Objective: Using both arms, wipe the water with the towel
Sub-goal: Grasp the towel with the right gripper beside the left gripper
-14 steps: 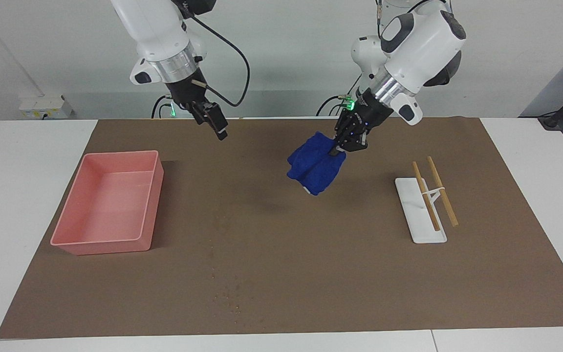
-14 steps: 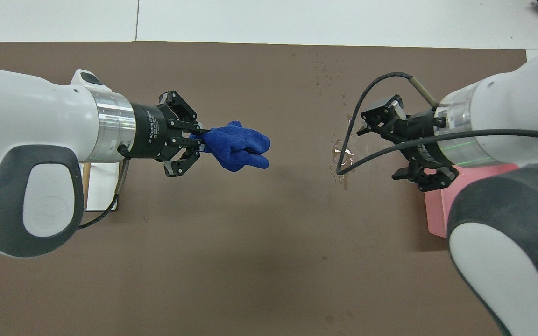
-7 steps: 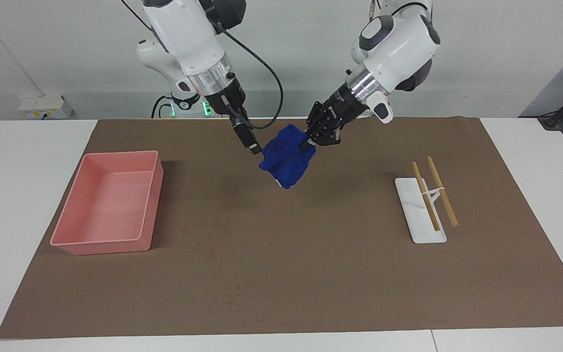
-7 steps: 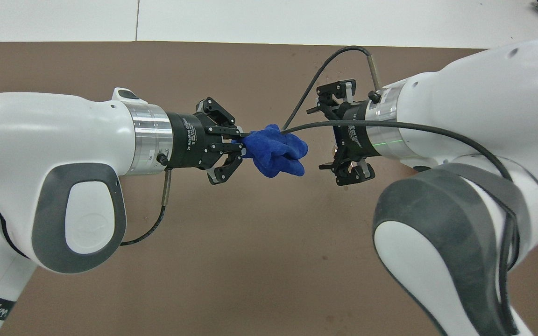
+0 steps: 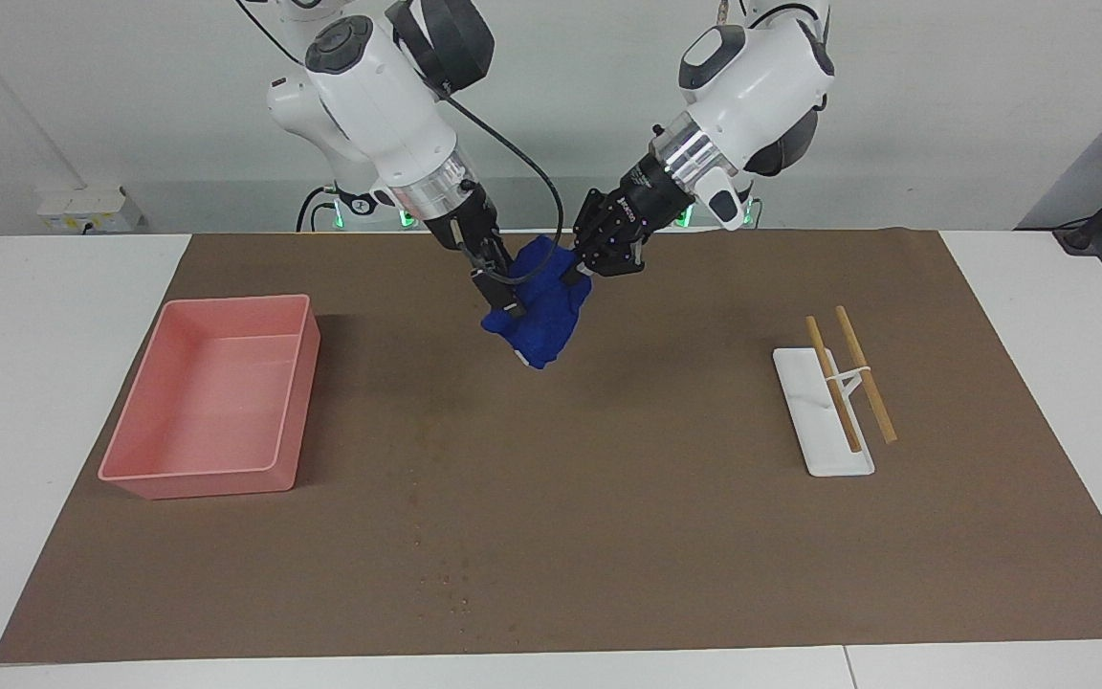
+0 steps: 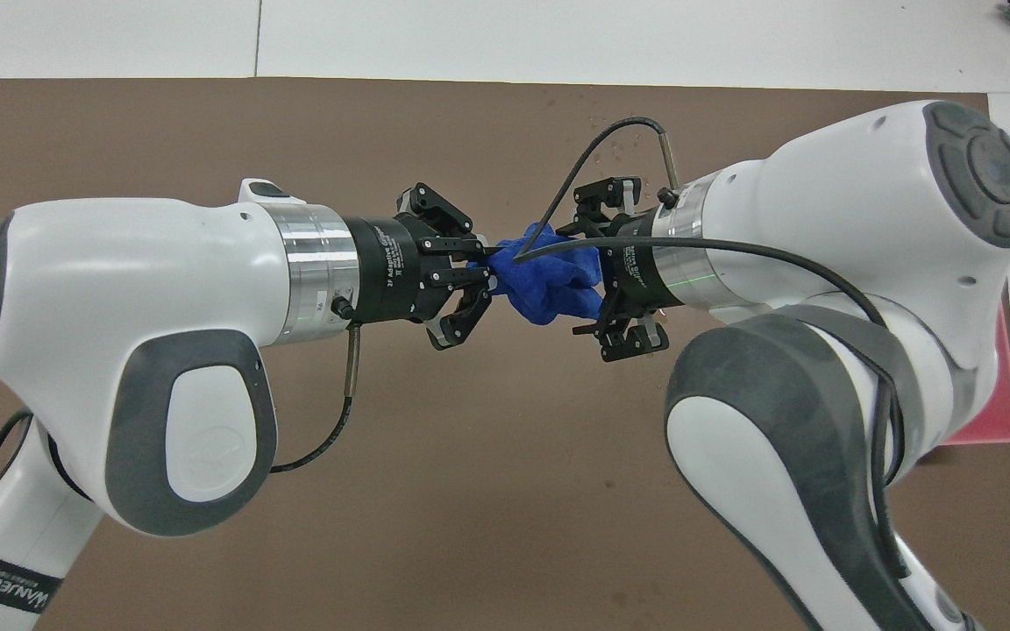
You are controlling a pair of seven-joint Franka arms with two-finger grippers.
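The deep-blue towel hangs in the air over the brown mat, a little farther from the robots than the mat's middle. My left gripper is shut on the towel's upper end. My right gripper has come in from the pink tray's side and is open, with one finger lying across the towel's front. In the overhead view the towel is bunched between the left gripper and the right gripper. Small water drops lie on the mat near its edge farthest from the robots.
A pink tray stands on the mat toward the right arm's end. A white tray with two wooden sticks lies toward the left arm's end. More drops show on the mat in the overhead view.
The left gripper has carried the towel toward the right arm's end. The right gripper has swung in from near the pink tray and now meets the towel.
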